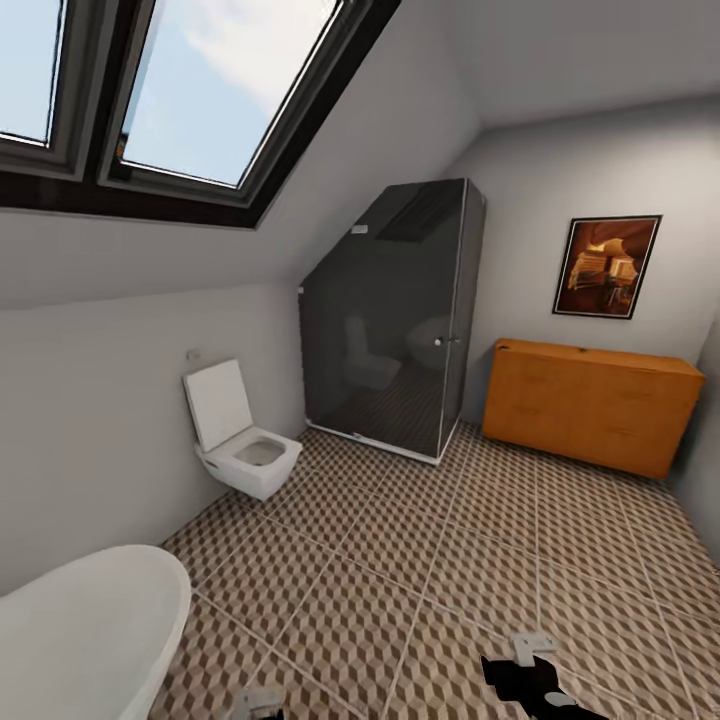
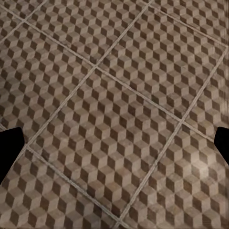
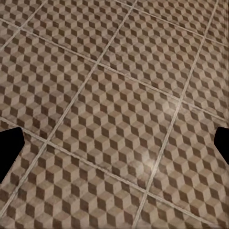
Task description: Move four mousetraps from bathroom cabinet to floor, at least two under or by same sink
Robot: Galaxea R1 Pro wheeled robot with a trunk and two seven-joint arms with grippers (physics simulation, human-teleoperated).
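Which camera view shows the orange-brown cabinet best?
The head view. There the cabinet stands whole against the far wall, under a framed picture and right of the dark glass shower stall. Both wrist views look down at the cube-patterned floor, so they tell nothing about the cabinet.

Even, soft daylight; source is the skylight [image 1: 190, 90] in the sloped ceiling, with blue sky showing through it. Shadows faint; the dark glass shower enclosure [image 1: 395, 320] carries dim reflections. Head view bows toward its edges; wrist views slightly soft, with a pale sheen on the bathroom floor [image 3: 152, 162].
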